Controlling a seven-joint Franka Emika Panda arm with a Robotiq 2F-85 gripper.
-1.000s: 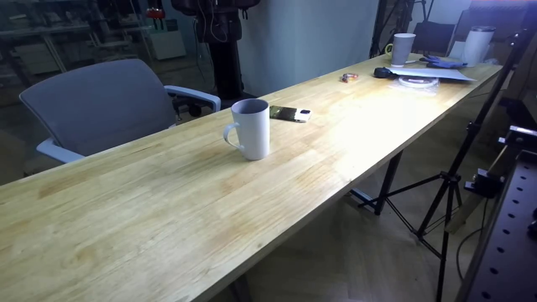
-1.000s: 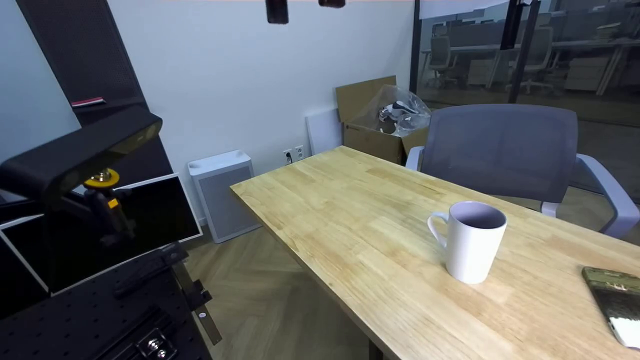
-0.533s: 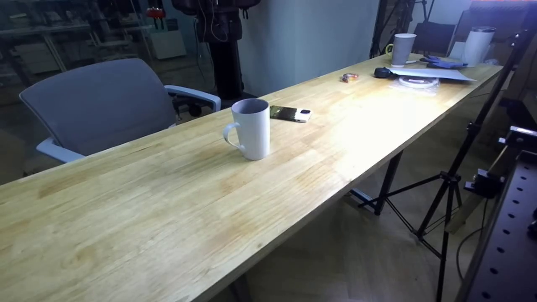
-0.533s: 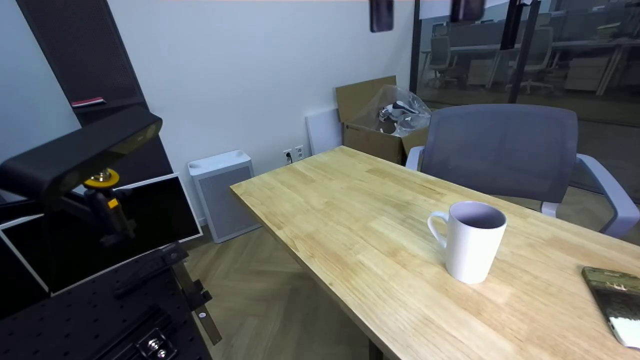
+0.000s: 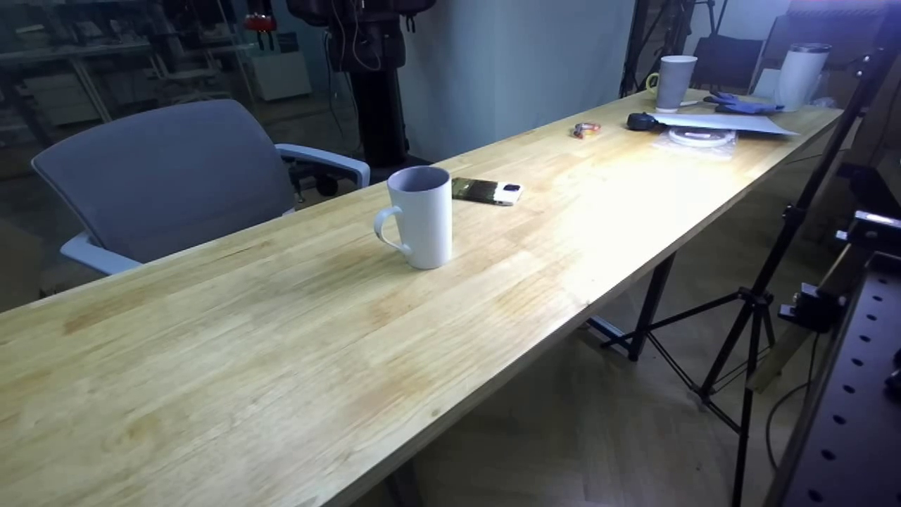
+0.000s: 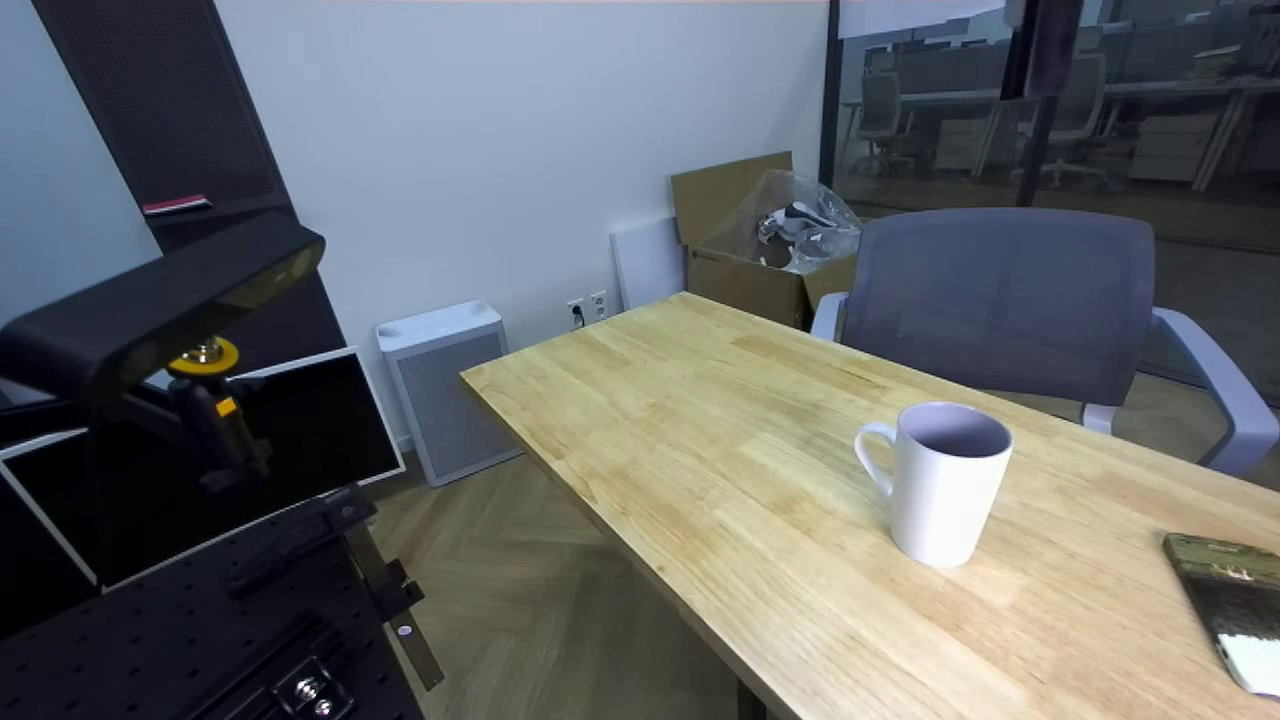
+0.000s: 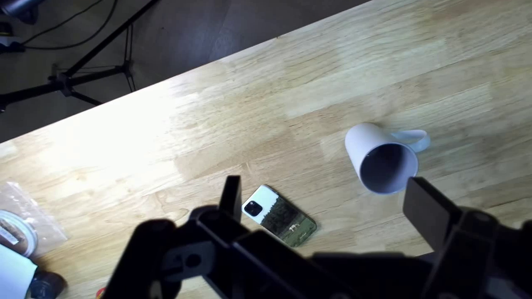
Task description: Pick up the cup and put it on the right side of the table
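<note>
The white cup stands upright on the table in both exterior views (image 5: 426,225) (image 6: 945,505), its handle pointing toward the table's near end. In the wrist view the cup (image 7: 360,147) is seen from above at right of centre, mouth open and apparently empty. The light-wood table (image 5: 281,352) also shows in the wrist view (image 7: 249,108). My gripper (image 7: 324,187) is open and empty, high above the table. Its right fingertip overlaps the cup's rim in the wrist view but does not appear to touch it. A dark blurred fingertip shows at the top of an exterior view (image 6: 1052,45).
A phone (image 7: 280,216) lies beside the cup, below the gap between my fingers in the wrist view. Farther along are a small red item (image 5: 586,129), a bagged ring (image 5: 699,137), paper (image 5: 732,124), blue gloves (image 5: 742,104), a grey cup (image 5: 676,84) and a tumbler (image 5: 802,77).
My gripper's fingertips have moved right along the top of an exterior view, with only one dark finger showing there now. The cup and phone have not moved.
</note>
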